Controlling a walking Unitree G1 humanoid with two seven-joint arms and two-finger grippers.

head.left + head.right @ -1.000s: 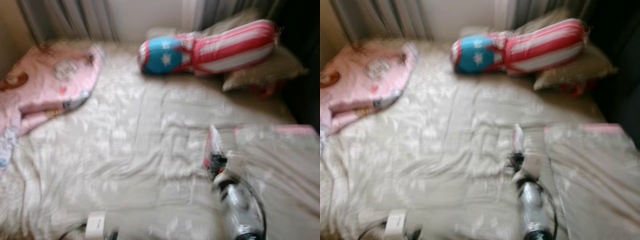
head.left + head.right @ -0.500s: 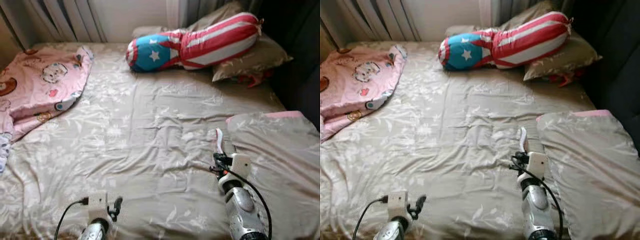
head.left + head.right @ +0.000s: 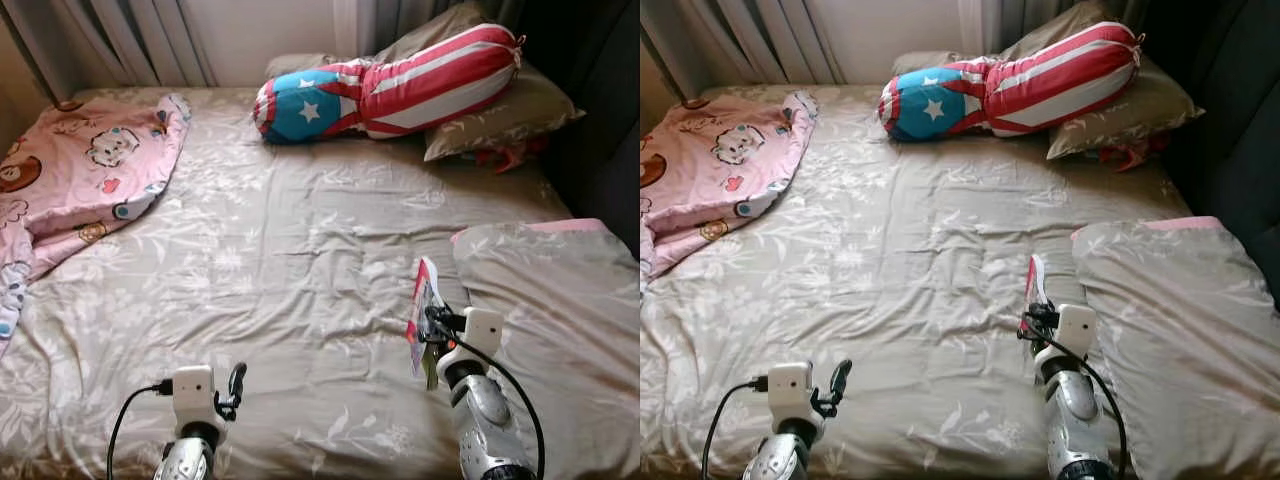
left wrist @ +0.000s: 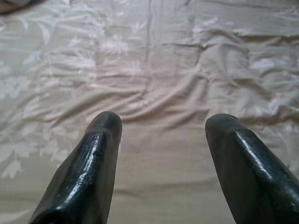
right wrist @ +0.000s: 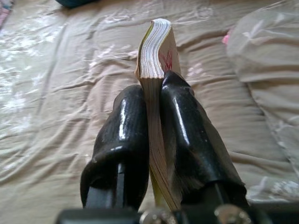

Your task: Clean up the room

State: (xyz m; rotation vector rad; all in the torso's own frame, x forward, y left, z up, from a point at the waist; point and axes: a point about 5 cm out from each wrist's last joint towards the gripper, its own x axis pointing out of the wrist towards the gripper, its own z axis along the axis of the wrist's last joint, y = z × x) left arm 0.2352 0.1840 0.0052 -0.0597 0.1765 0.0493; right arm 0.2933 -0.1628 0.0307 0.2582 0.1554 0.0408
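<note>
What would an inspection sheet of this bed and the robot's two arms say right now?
Surface: bed with a wrinkled beige leaf-print sheet.
Job's things: thin book, held edge-up above the sheet near the right side.
Clutter: pink blanket bunched at the left; striped star cushion at the head; beige pillow beneath it; another pillow at the right.
Tools: right tool shut on the book; left tool open, holding nothing, over bare sheet.
Cables: black cable at the left wrist; another along the right arm.
Surroundings: curtains and a pale wall behind the bed.
</note>
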